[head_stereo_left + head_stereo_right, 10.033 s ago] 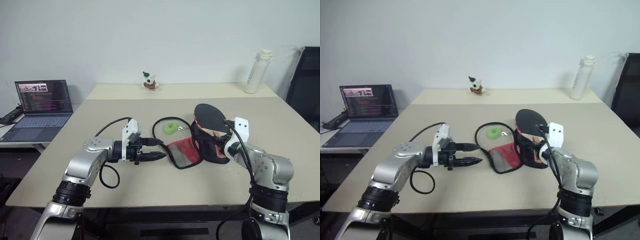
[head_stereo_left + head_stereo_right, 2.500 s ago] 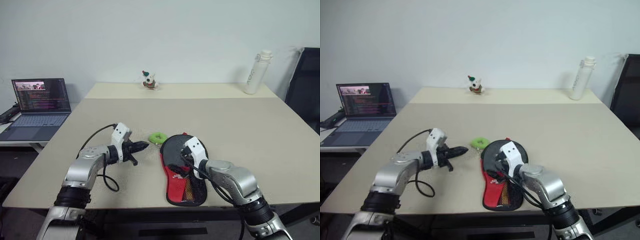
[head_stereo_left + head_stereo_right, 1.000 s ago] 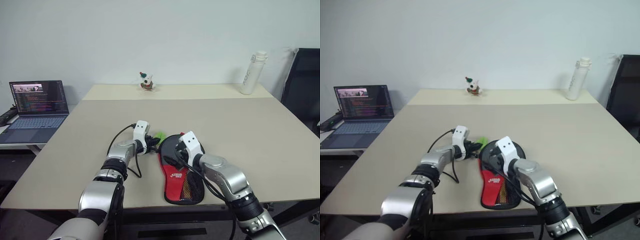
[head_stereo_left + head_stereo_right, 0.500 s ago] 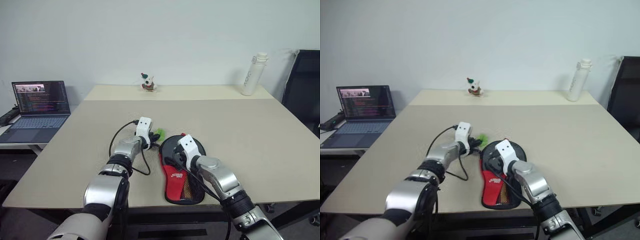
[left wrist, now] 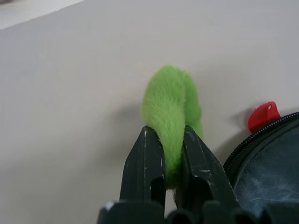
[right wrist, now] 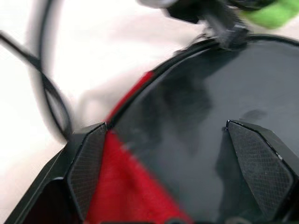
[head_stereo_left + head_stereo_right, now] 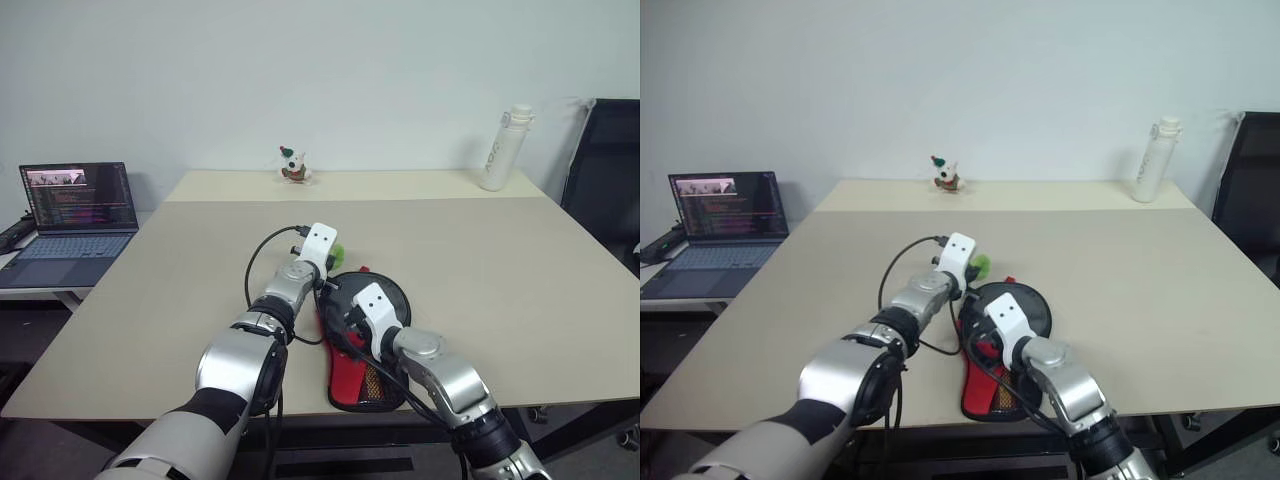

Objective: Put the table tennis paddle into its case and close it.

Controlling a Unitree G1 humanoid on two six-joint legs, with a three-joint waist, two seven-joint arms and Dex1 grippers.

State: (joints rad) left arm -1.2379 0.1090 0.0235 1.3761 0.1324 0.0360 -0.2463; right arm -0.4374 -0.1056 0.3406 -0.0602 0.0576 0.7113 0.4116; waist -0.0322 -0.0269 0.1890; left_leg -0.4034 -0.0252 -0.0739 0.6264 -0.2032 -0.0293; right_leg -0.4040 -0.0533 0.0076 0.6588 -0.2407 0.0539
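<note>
Paddle hidden inside one case (image 7: 365,340). Left gripper (image 5: 165,154) clenched one green fuzzy object (image 5: 172,109); right gripper (image 6: 180,154) spread above case.

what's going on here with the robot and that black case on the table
The robot is packing a paddle case that lies flat on the table. Its left claw is shut on a fuzzy green object just beside the case's round end, near a red zipper tab. Its right claw hangs open over the case's black and red cover.
</note>
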